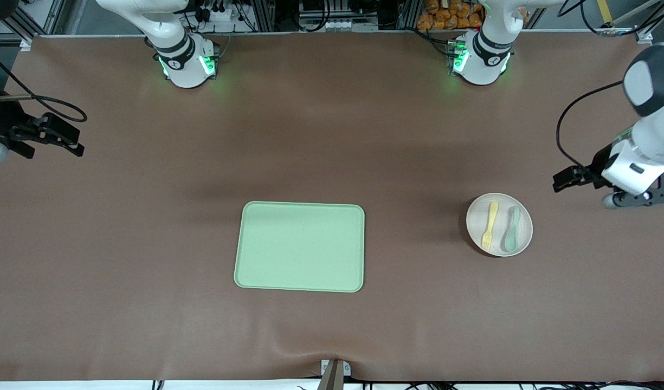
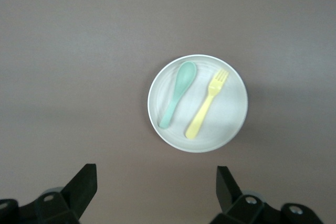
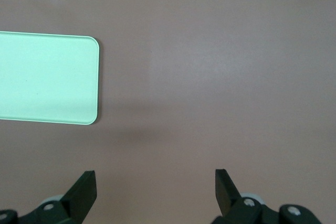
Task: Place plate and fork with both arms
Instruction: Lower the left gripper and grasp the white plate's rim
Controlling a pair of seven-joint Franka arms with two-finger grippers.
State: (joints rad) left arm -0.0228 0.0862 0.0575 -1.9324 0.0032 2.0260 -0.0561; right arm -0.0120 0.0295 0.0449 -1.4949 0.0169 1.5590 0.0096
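While fork (image 1: 490, 225) lies on plate (image 1: 500, 244), wrist views show fingers (image 2: 81, 188) spread.

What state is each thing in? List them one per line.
plate: flat on the table, holding fork and spoon
fork: lying on the plate, untouched
spoon: lying beside the fork, apart from it
tray: flat on the table
left pincer: open, hanging beside the plate
right pincer: open, waiting at its table end
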